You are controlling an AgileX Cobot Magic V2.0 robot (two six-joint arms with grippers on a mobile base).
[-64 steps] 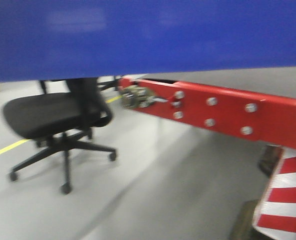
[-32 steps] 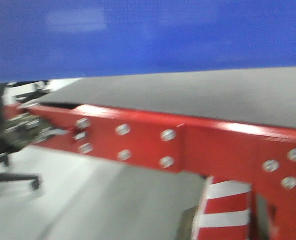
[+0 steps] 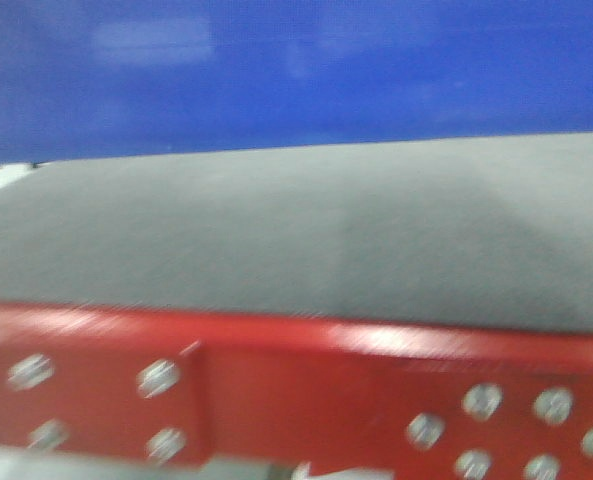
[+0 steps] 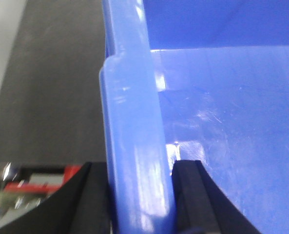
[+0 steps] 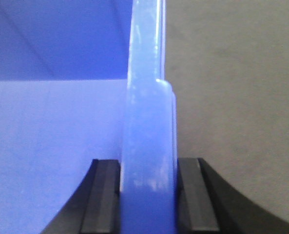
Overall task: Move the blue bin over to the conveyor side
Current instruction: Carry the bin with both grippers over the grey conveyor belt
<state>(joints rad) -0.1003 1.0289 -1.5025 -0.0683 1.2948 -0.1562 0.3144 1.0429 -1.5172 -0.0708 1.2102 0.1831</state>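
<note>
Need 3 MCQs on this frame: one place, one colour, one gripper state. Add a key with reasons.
1. In the front view, what shows just below the bin?
A. chair
B. bare floor
C. grey belt

2. What colour is the screwed rail edging the belt?
A. yellow
B. red
C. green

3. The left gripper and right gripper are:
A. shut on the bin rim
B. open, clear of the bin
C. out of view

Key:
1 C, the belt fills the view under the bin.
2 B, the rail is red with silver screws.
3 A, each wrist view shows black fingers pressed on both sides of the rim.
</note>
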